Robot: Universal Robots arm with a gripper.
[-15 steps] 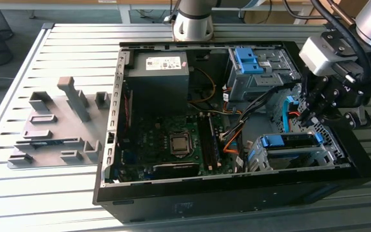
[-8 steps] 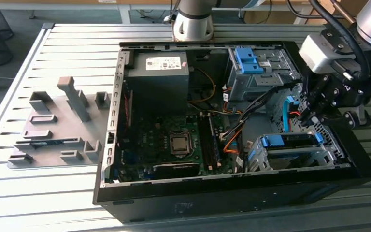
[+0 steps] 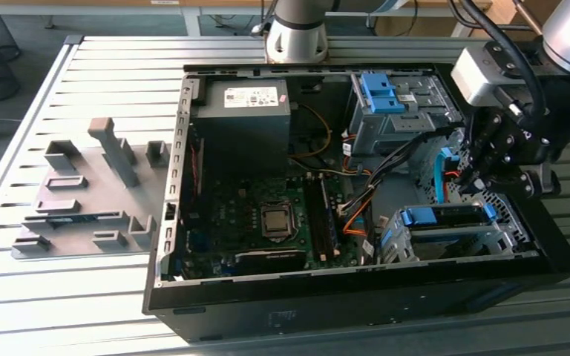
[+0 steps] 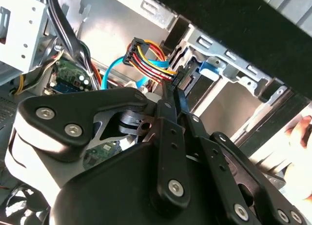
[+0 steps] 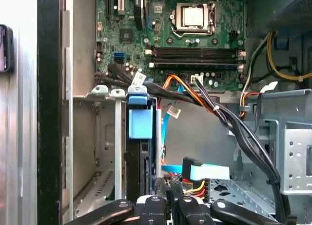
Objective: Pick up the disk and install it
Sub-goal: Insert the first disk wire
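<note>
My tool [image 3: 478,178] is down inside the open PC case [image 3: 265,311], fingers pressed together on the power connector [image 4: 170,81] with the coloured wires, right at the disk's end. The disk [image 5: 141,137] in its blue carrier sits in the lower grey drive cage [image 3: 453,245], directly ahead of the fingertips, long axis running away from me.

Exterior view overlooks the open computer case [image 3: 364,297]; both wrist views peer closely inside.
</note>
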